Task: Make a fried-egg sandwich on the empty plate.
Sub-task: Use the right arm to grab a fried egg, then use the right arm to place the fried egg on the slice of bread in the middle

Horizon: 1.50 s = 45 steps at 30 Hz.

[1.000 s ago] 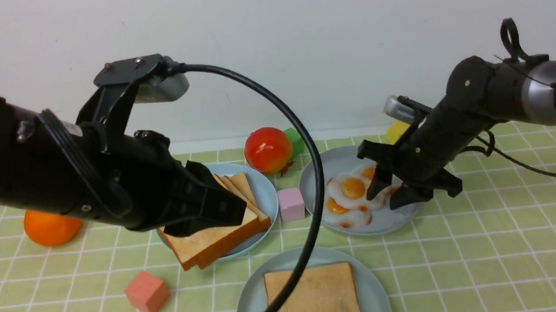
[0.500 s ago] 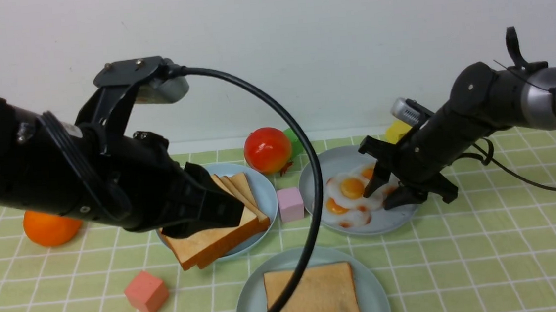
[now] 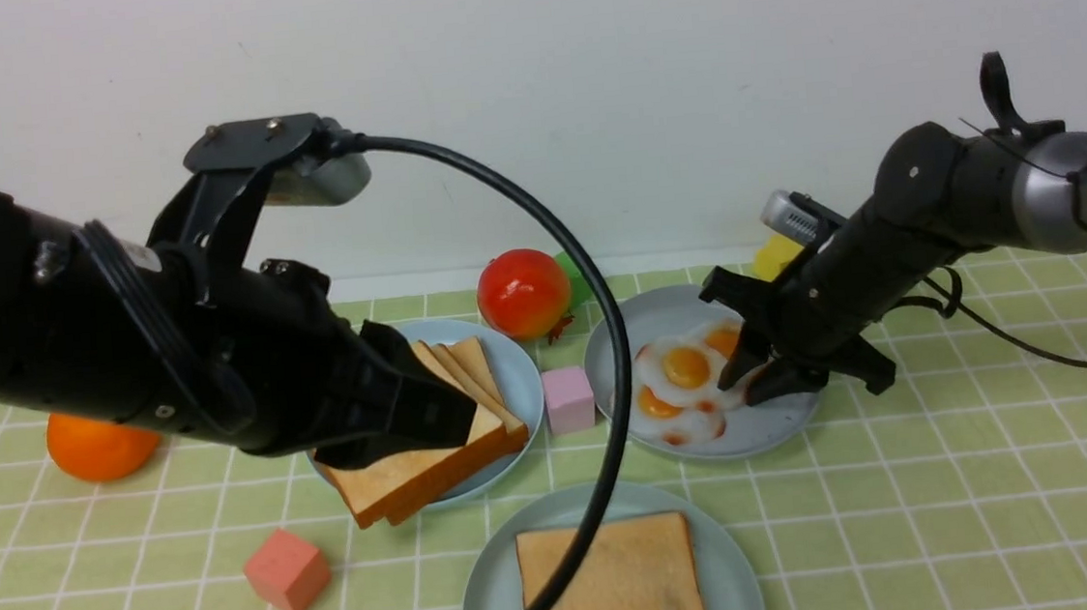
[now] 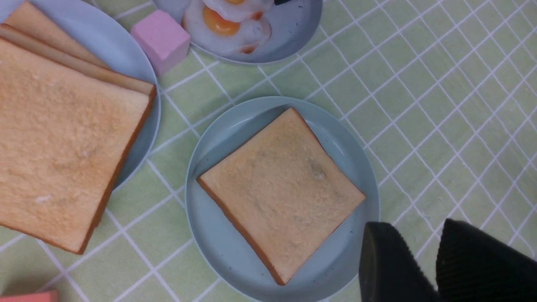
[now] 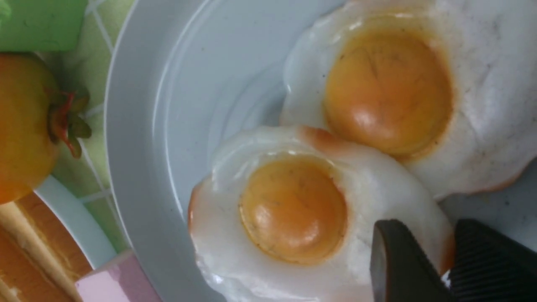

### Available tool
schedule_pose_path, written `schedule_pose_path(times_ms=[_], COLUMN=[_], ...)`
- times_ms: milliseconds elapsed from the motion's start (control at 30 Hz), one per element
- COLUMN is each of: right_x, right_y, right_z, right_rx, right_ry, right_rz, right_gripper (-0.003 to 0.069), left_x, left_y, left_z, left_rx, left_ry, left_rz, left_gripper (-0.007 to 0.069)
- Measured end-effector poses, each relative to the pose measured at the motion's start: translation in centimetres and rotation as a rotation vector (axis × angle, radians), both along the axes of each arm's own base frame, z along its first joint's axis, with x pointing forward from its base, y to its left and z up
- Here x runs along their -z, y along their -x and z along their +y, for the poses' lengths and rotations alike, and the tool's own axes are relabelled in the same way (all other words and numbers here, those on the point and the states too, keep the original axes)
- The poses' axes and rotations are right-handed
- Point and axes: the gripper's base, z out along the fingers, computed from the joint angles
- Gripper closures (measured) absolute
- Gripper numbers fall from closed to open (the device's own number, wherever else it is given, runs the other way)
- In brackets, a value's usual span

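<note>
Right of the pink cube (image 3: 568, 400), the right pincer (image 3: 754, 387) is pinched onto the edge of a fried egg (image 5: 293, 209) lying on a grey-blue plate (image 3: 786, 426). Nearer the robot than the cube, the aqua plate (image 3: 488, 590) sits on the tabletop (image 3: 957, 505), holding one toast slice (image 3: 609, 581). Left of the cube hovers the left pincer (image 4: 419, 235), jaws almost together, holding nothing.

We see the pale aqua-green plate (image 3: 725, 570) at the middle of the desk's front edge, with one square golden-brown toast slice (image 3: 623, 580) lying flat on it. The fried egg (image 3: 686, 366), white with an orange yolk, seems to lie flat nearer the rear edge, right of centre.
</note>
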Motion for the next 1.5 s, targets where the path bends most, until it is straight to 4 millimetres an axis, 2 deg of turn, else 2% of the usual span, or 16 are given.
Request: schedule_pose_path(times_ms=[200, 267, 467, 667, 833, 1100, 1267, 1400, 1500], right_x=[-0.5, -0.9, -2.0, -2.2, -3.8, -6.8, -7.2, -6.9, -6.9], right_y=[0.1, 0.1, 0.3, 0.5, 0.6, 1.0, 2.5, 6.3, 8.6], right_z=[-0.1, -0.2, -0.4, -0.4, -0.6, -2.0, -1.5, -0.9, 0.4], right_rx=[-0.034, -0.061, -0.106, -0.144, -0.17, -0.26, -0.342, -0.448, -0.509], right_ry=[0.02, 0.041, 0.065, 0.082, 0.069, 0.046, -0.006, -0.061, -0.078], right_rz=[-0.022, -0.045, -0.086, -0.097, -0.144, -0.236, -0.242, -0.248, -0.263], right_gripper=[0.0524, 0.0603, 0.0596, 0.0596, 0.0596, 0.0596, 0.0596, 0.0596, 0.0596], left_x=[0.1, 0.1, 0.1, 0.1, 0.1, 0.2, 0.2, -0.2, -1.3], left_y=[0.1, 0.1, 0.1, 0.1, 0.1, 0.1, 0.1, 0.4, 1.4], left_z=[0.0, 0.1, 0.1, 0.1, 0.1, 0.2, 0.2, 0.9, 1.9], left_rx=[0.009, 0.011, 0.011, 0.011, 0.011, 0.013, 0.011, -0.038, -0.108], left_ry=[-0.013, -0.015, -0.016, -0.016, -0.016, -0.034, -0.043, -0.073, -0.09], left_rz=[0.007, 0.008, 0.007, 0.008, 0.008, -0.002, -0.001, -0.005, -0.033], left_gripper=[0.0422, 0.0422, 0.0419, 0.0414, 0.041, 0.0406, 0.0403, 0.0398, 0.0396])
